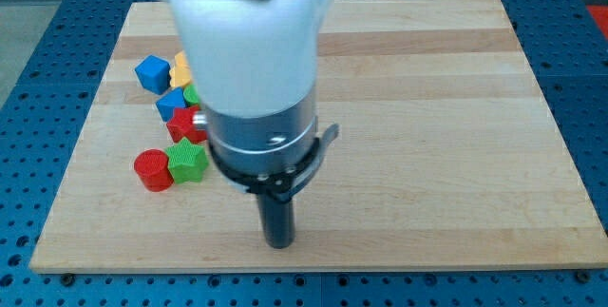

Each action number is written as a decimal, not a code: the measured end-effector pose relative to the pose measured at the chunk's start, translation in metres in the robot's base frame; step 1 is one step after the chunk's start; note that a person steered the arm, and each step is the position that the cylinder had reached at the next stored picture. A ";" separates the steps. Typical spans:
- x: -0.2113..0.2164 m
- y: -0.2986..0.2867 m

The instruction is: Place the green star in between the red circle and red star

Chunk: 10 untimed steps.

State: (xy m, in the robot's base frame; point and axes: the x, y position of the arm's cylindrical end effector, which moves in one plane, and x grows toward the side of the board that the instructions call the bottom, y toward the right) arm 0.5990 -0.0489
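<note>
The green star [188, 162] lies at the view's left on the wooden board [427, 107], touching the red circle [152, 169] on its left. The red star [186, 124] sits just above the green star, partly hidden by the arm. My tip [278, 242] is near the board's bottom edge, to the right of and below the green star, well apart from all blocks. The arm's white and dark body hides the area right of the red star.
A blue cube [151, 73], a yellow block [180, 67], a blue block [171, 104] and a green block [192, 94] cluster above the red star, some partly hidden by the arm. Blue perforated table surrounds the board.
</note>
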 end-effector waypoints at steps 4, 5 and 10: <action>-0.060 -0.033; -0.060 -0.033; -0.108 -0.079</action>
